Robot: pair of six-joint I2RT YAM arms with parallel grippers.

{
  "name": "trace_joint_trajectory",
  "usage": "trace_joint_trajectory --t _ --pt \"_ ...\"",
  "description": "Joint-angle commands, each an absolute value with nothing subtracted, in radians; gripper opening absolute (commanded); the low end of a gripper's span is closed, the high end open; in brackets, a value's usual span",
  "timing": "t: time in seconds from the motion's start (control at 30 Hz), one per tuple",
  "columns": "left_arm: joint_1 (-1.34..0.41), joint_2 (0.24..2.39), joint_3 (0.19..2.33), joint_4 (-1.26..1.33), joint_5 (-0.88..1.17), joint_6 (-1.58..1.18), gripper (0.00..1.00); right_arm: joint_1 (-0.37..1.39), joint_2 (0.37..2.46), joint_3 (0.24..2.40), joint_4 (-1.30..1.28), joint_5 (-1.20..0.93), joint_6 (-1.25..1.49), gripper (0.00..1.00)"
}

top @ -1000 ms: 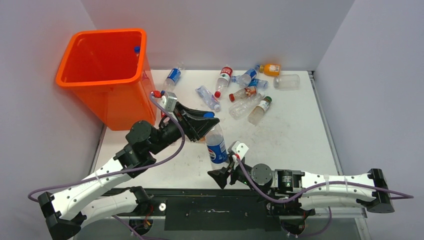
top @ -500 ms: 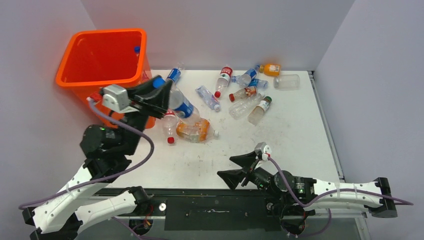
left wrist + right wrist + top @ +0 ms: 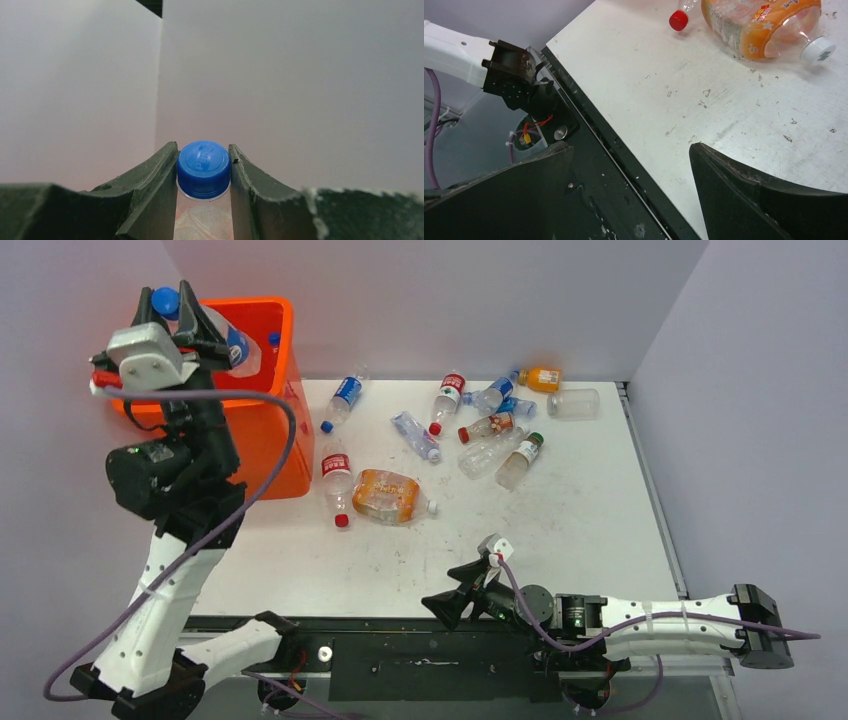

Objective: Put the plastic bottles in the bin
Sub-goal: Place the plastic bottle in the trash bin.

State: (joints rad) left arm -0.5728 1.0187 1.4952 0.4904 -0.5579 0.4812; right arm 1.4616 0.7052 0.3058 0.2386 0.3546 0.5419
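White table (image 3: 580, 530) walled in grey. Orange bin (image 3: 270, 440) just below the left gripper (image 3: 168, 310), which is clenched on 1 blue-capped Pepsi bottle (image 3: 238, 348). Right gripper (image 3: 437, 586) spread wide, empty. Well ahead of it, 1 orange-tinted bottle (image 3: 385, 497) and 1 red-capped bottle (image 3: 335, 485).

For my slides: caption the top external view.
Left hand holds a blue-capped clear plastic bottle at the square orange plastic bin.

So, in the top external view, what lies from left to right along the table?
The bin, red-capped bottle beside it, orange-tinted bottle, green-capped bottle, clear bottle at the far right. The overlapping bottles behind are left out.
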Motion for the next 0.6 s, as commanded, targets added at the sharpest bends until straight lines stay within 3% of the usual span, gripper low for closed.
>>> trace_joint_trajectory --t 0.0,0.2,0.33,0.37,0.47,0.57 --pt "-0.435 1.129 1.576 0.512 -0.566 0.414 0.00 1.472 0.704 0.294 0.308 0.325 0.585 0.90" --pt "-0.310 1.329 1.652 0.675 -0.658 0.375 0.01 1.472 0.694 0.288 0.297 0.305 0.605 0.90" --pt "-0.231 1.435 1.693 0.640 -0.691 0.235 0.17 1.471 0.708 0.302 0.258 0.277 0.603 0.90" --pt "-0.223 1.453 1.686 0.656 -0.712 0.221 0.28 1.471 0.707 0.306 0.246 0.275 0.602 0.90" --pt "-0.262 1.480 1.683 0.758 -0.846 0.311 0.98 1.472 0.681 0.304 0.215 0.279 0.594 0.90" --pt "-0.413 1.453 1.638 1.043 -0.863 0.566 0.96 1.472 0.642 0.287 0.198 0.311 0.585 0.90"
